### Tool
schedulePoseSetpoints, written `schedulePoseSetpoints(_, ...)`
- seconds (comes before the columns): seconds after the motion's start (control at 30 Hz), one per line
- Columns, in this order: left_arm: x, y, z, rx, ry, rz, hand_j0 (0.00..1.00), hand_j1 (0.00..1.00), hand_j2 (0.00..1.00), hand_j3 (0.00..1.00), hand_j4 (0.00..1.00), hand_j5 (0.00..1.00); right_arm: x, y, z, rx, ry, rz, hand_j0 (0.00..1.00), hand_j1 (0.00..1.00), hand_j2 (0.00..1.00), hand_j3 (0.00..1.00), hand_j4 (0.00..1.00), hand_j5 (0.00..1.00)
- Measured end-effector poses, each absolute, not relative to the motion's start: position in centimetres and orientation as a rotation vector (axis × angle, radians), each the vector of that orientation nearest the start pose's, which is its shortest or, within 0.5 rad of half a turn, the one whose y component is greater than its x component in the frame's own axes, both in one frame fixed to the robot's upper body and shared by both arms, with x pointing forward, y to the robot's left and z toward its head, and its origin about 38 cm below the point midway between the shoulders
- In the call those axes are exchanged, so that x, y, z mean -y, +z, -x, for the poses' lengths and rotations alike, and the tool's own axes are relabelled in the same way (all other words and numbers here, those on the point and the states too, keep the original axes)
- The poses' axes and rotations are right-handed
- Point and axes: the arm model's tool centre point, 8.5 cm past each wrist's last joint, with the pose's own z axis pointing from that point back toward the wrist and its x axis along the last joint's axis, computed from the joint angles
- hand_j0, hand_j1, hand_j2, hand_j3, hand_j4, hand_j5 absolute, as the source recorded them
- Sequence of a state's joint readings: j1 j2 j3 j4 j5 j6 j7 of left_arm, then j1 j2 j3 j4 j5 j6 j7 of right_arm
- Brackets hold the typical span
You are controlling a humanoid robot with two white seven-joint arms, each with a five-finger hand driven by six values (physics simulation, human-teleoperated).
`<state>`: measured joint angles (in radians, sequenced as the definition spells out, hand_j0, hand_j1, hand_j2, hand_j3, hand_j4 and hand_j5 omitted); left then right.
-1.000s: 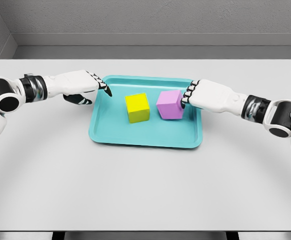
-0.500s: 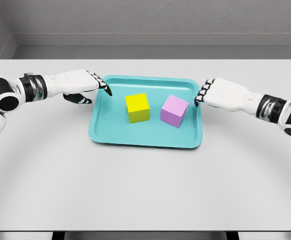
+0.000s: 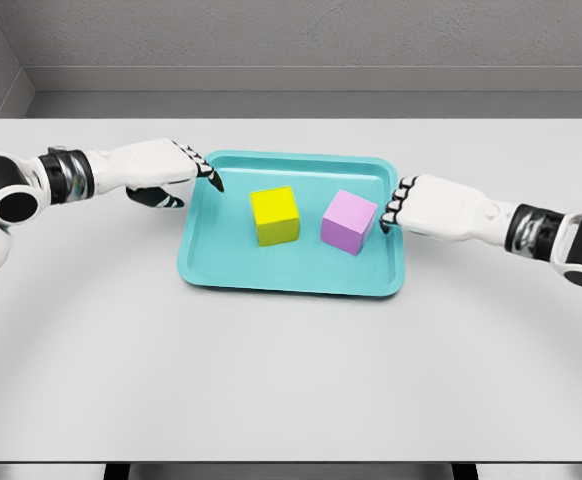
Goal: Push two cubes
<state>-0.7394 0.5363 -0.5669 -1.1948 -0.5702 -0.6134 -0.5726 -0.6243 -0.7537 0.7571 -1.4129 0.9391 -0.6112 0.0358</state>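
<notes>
You are looking down from the robot's head at a pale grey counter with a teal tray near its middle. 2 cubes sit inside the tray, apart from each other: a yellow cube left of centre and a pink cube to its right, turned slightly so 1 corner faces you.

Your left hand reaches in from the left and hovers at the tray's left rim. Its fingers are extended, held together and pointing toward the yellow cube, with a clear gap to it; they grip nothing. The thumb is tucked below the palm.

Your right hand comes in from the right and sits at the tray's right rim, just beside the pink cube. Its fingers are bent at the knuckles and hold nothing. They appear not quite to touch the cube, though the gap is too narrow to judge with certainty.
</notes>
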Motion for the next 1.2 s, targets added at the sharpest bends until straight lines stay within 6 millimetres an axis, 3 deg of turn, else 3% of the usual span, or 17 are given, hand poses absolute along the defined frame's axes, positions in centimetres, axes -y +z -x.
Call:
schedulePoseSetpoints(0.53, -24.9, 19.5, -49.0, 1.405, -2.062, -0.409, 0.71, 0.71, 0.71, 0.71, 0.71, 0.71, 24.4, 15.2, -43.5, -1.843, -2.742, -0.809, 0.48, 0.48, 0.48, 0.48, 0.48, 0.48)
schedulePoseSetpoints(1.2, -24.8, 19.8, -49.1, 1.409, -2.063, -0.413, 0.71, 0.71, 0.71, 0.71, 0.71, 0.71, 23.8, 16.0, -45.3, -1.852, -2.725, -0.858, 0.48, 0.48, 0.48, 0.48, 0.48, 0.48)
